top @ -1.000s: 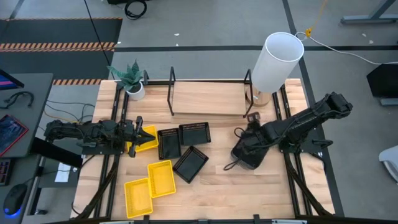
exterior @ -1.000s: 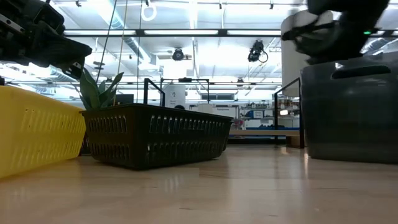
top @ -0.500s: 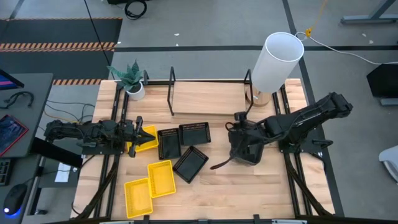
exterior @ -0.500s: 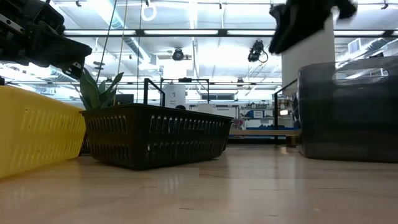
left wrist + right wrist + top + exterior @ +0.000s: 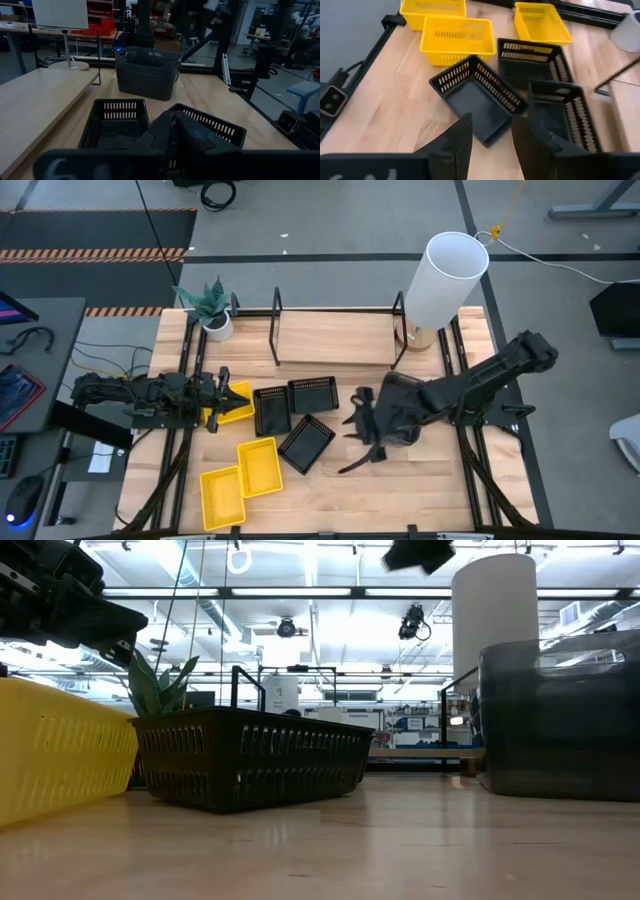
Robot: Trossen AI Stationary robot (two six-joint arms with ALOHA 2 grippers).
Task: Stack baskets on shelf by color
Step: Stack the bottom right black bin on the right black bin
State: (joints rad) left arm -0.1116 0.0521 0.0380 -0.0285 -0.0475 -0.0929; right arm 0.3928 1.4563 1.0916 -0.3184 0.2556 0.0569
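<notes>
Three black perforated baskets and three yellow baskets rest on the tabletop. A single dark grey bin stands right of them. The shelf is at the far side. My right gripper hovers open, high between the grey bin and the black baskets; its wrist view looks down on a black basket. My left gripper is shut above the far yellow basket and touches nothing.
A white cylindrical lamp stands at the shelf's right end and a potted plant at its left end. Black rails run along both table sides. Bare tabletop lies near the front right.
My right gripper has risen from the top of the dark grey bin and gone toward the table's left, ending high in the air beside the black baskets. The grey bin has stayed in about the same place on the table.
</notes>
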